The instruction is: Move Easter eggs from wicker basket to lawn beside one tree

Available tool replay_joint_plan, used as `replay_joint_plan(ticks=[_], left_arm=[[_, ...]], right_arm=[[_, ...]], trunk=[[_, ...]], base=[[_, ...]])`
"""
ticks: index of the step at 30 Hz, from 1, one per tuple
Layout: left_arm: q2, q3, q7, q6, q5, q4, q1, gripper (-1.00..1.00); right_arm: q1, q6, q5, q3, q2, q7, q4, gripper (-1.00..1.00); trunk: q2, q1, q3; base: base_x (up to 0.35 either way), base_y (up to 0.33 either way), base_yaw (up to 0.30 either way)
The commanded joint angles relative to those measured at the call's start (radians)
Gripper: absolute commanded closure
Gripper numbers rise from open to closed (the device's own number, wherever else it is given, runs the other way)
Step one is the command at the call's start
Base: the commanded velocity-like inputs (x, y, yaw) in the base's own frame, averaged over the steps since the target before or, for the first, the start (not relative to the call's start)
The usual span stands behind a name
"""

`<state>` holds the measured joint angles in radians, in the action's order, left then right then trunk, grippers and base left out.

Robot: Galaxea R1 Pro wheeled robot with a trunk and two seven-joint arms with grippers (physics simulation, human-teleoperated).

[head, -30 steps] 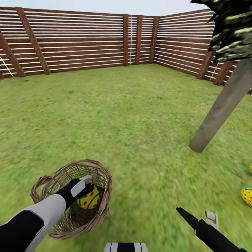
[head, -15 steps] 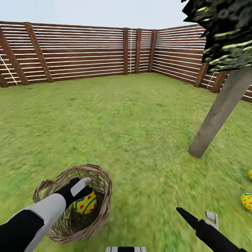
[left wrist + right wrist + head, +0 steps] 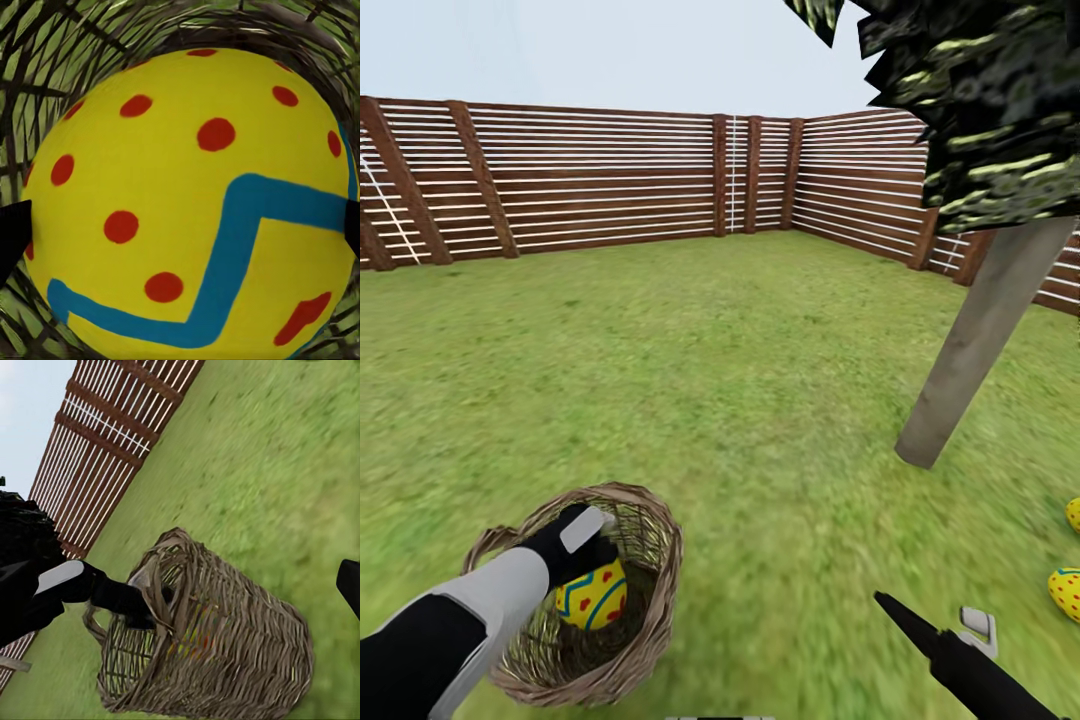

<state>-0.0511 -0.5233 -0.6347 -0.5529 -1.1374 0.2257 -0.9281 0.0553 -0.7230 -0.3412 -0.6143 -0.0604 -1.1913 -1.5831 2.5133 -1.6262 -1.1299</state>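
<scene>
The wicker basket (image 3: pixel 650 560) stands on the lawn (image 3: pixel 720 400) at the lower left. My left gripper (image 3: pixel 588 560) reaches down into it and is shut on a yellow Easter egg (image 3: pixel 592 598) with blue zigzags and red dots. In the left wrist view this egg (image 3: pixel 187 202) sits between the dark fingertips (image 3: pixel 10 232), touching both. Two more Easter eggs (image 3: pixel 1066 590) (image 3: pixel 1074 513) lie on the grass at the right edge, near the pale trunk of the tree (image 3: pixel 970 345). My right gripper (image 3: pixel 938 620) hovers open and empty at the lower right. The right wrist view looks at the basket (image 3: pixel 240 645) from the side.
A brown slatted fence (image 3: pixel 610 180) rings the garden at the back and right. The tree's dark foliage (image 3: pixel 980 100) hangs over the upper right. Open grass stretches between the basket and the trunk.
The head view has tilted up, showing more sky. Inside the basket my left gripper and the egg shifted slightly left, and the egg turned. The right arm kept its place.
</scene>
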Motion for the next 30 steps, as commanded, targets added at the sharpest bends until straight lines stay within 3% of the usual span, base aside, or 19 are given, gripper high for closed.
replay_joint_plan(ticks=[1, 6, 11, 30], left_arm=[[-0.001, -0.007, -0.008, -0.018, -0.009, 0.003, -0.005, 1.0], [-0.011, -0.007, -0.009, -0.061, -0.02, 0.003, -0.011, 1.0], [-0.036, -0.007, -0.007, -0.1, -0.07, 0.007, -0.012, 1.0], [-0.045, -0.008, -0.003, -0.115, -0.077, 0.081, -0.011, 1.0]], right_arm=[[0.0, -0.007, -0.005, -0.001, -0.001, 0.0, 0.0, -1.0], [0.0, -0.007, -0.005, -0.001, -0.004, -0.001, 0.0, -1.0], [0.0, -0.007, -0.006, -0.001, -0.005, -0.001, 0.0, -1.0], [0.0, -0.006, -0.007, 0.004, -0.007, 0.001, 0.0, -1.0]], trunk=[[0.0, 0.001, 0.003], [-0.001, 0.003, 0.023], [-0.002, 0.005, 0.042], [-0.007, 0.014, 0.115]], base=[[0.0, 0.0, 0.0], [0.0, 0.0, 0.0], [0.0, 0.0, 0.0], [0.0, 0.0, 0.0]])
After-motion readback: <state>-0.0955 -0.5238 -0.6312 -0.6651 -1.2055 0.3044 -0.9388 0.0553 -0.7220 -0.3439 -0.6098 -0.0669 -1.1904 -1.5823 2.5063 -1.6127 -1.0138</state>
